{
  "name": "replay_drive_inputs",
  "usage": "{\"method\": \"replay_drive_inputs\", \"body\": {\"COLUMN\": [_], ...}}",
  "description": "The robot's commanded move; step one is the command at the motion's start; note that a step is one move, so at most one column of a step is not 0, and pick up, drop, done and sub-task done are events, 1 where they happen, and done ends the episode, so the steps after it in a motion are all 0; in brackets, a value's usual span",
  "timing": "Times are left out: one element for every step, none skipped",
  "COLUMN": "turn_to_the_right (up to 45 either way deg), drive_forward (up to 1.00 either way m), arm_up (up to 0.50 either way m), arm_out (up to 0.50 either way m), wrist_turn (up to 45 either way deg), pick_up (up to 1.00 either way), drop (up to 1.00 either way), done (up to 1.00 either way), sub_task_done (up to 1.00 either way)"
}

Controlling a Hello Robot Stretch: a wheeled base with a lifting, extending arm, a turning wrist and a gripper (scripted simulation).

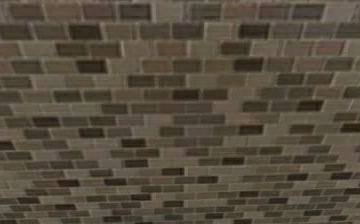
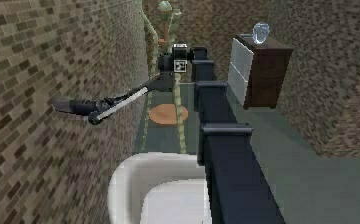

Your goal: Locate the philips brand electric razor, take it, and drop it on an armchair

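Nearest, bottom centre, a white armchair point(image 2: 153, 190) sits beside the dark arm point(image 2: 233, 160). At centre left, against the brick wall point(image 2: 28, 60), a dark slim razor point(image 2: 70, 103) hangs held by the tool point(image 2: 98, 112). A dresser point(image 2: 263, 75) stands upper right.

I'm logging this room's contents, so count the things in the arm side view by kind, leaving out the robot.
White armchair: 1
Dark dresser: 1
Round glass thing on the dresser: 1
Round orange-brown floor piece: 1
Tall pale green thing at the far end: 1
Dark razor: 1
Total: 6
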Motion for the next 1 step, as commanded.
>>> {"method": "replay_drive_inputs", "body": {"turn_to_the_right": [0.0], "drive_forward": [0.0], "arm_up": [0.0], "arm_out": [0.0], "wrist_turn": [45.0], "pick_up": [0.0], "drop": [0.0], "done": [0.0], "sub_task_done": [0.0]}}
